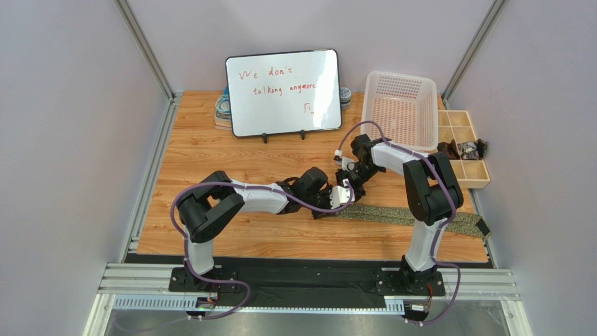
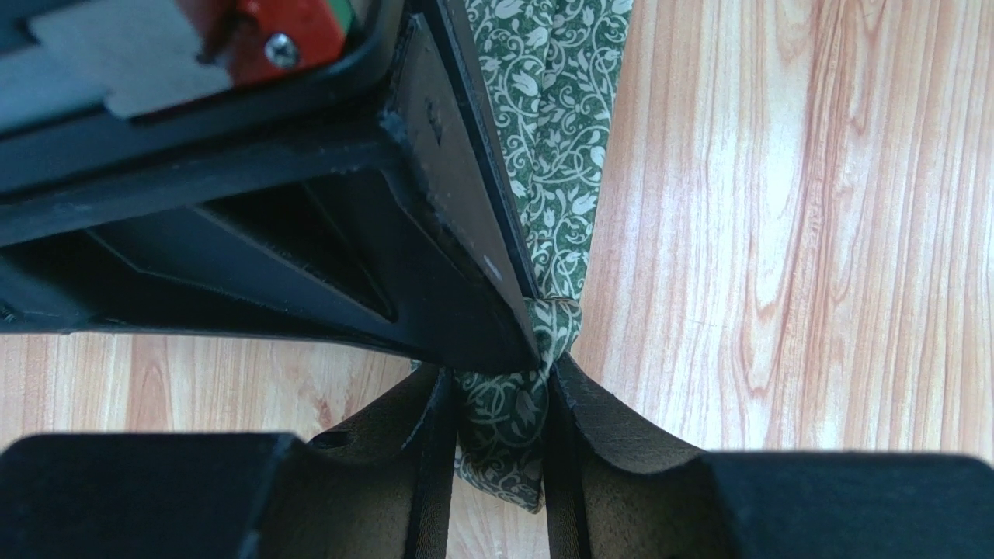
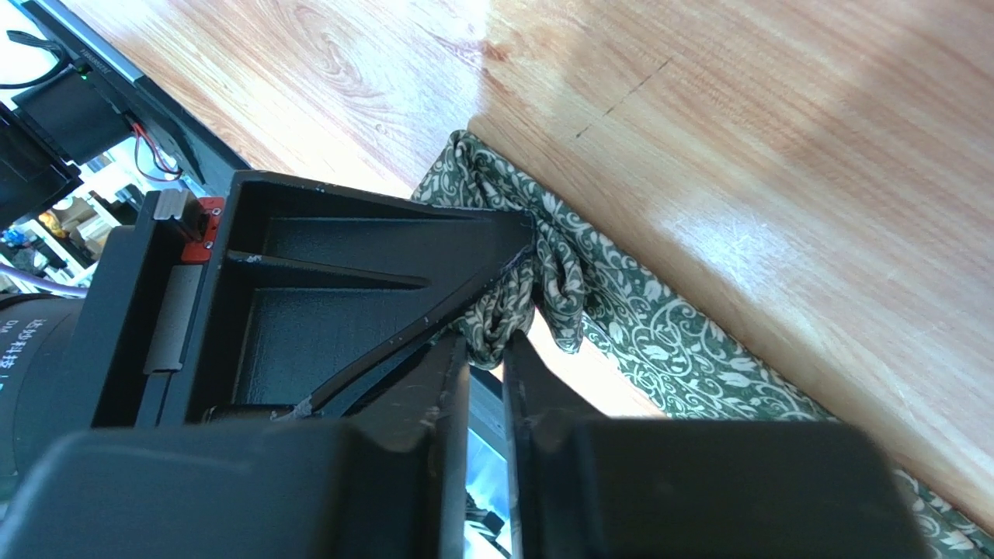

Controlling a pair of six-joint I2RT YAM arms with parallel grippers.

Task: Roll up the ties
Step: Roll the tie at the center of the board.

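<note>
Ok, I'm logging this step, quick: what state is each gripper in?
Left gripper: closed on the tie, fabric clamped between its fingers.
Right gripper: nearly closed, pinching a bunched fold of the tie at its tips.

Both arms reach inward; left hand, right hand tip to tip (each nearly closed, pinching).

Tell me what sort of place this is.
Probably a robotics lab test cell: left arm and right arm bolted to an aluminium rail at a wooden table, plain partition walls closing it in, and a propped whiteboard plus a tie as props.
</note>
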